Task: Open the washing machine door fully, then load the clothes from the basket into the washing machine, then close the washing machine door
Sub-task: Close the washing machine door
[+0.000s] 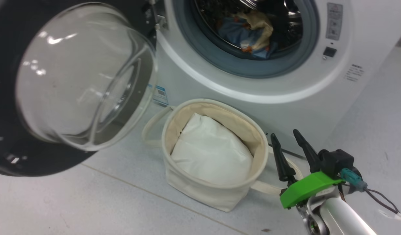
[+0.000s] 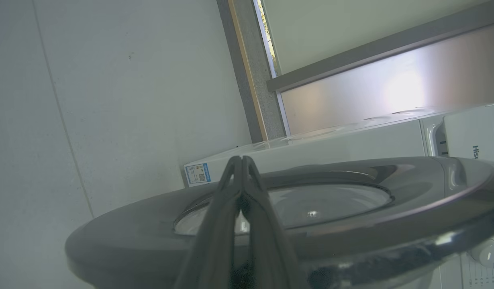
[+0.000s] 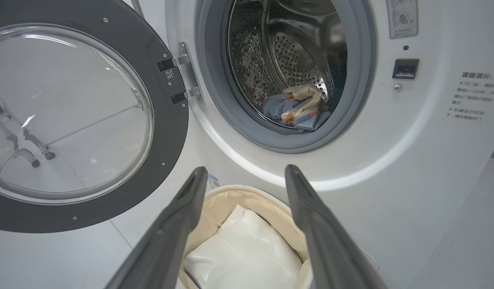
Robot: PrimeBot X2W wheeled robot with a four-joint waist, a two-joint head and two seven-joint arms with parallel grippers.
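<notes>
Right gripper point(image 1: 284, 133) released, its two dark fingers spread apart and holding nothing, hovering above the floor point(image 1: 89, 202) just right of the basket point(image 1: 216, 192). Green mount point(image 1: 304, 189) sits behind the fingers, and a thin cable point(image 1: 379, 199) trails off the wrist to the right. In the right wrist view the fingers frame the basket rim and point at the machine opening above it. Left gripper point(image 2: 241, 160) clenched, fingertips pressed together with nothing between them, lying close over the glossy outer face of the washing machine door point(image 1: 80, 75); contact with the door cannot be told. The door is swung wide open to the left on its hinge point(image 3: 182, 76), glass bowl bulging out toward the basket side. The basket stands on the floor right against the washing machine point(image 1: 318, 98), below the opening and between the open door and the right gripper. One loop handle point(image 1: 151, 130) hangs off its left side. A plain white bundle point(image 1: 210, 150) lies inside it. The clothes point(image 1: 249, 32), blue with orange and cream parts, lie in the bottom of the steel drum point(image 3: 295, 52), behind the grey gasket point(image 1: 239, 65). Blue label point(image 1: 159, 94) on the machine's lower corner, partly behind the door's glass. Dark latch slot point(image 1: 330, 51) right of the opening.
</notes>
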